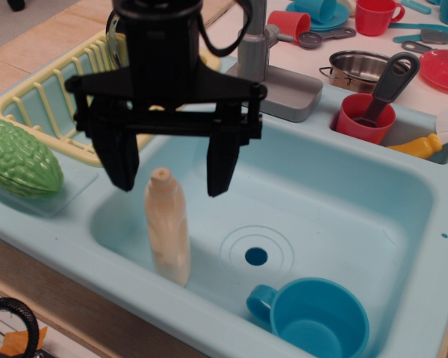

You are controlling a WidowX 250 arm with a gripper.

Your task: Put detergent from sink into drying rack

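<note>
The detergent [169, 227] is a slim cream-beige bottle standing upright at the left side of the light-blue sink [336, 201]. My black gripper [172, 183] is open, with one finger on each side of the bottle's cap and neck, a little above and around it, not touching it. The pale-yellow drying rack [41, 112] sits behind and to the left of the sink, partly hidden by the gripper.
A blue cup [313, 317] lies at the sink's front right. A green bumpy vegetable [19, 160] lies left of the sink. The grey faucet [265, 67], a red cup with a black utensil [366, 115], a yellow-handled spatula [418, 145] and dishes stand behind.
</note>
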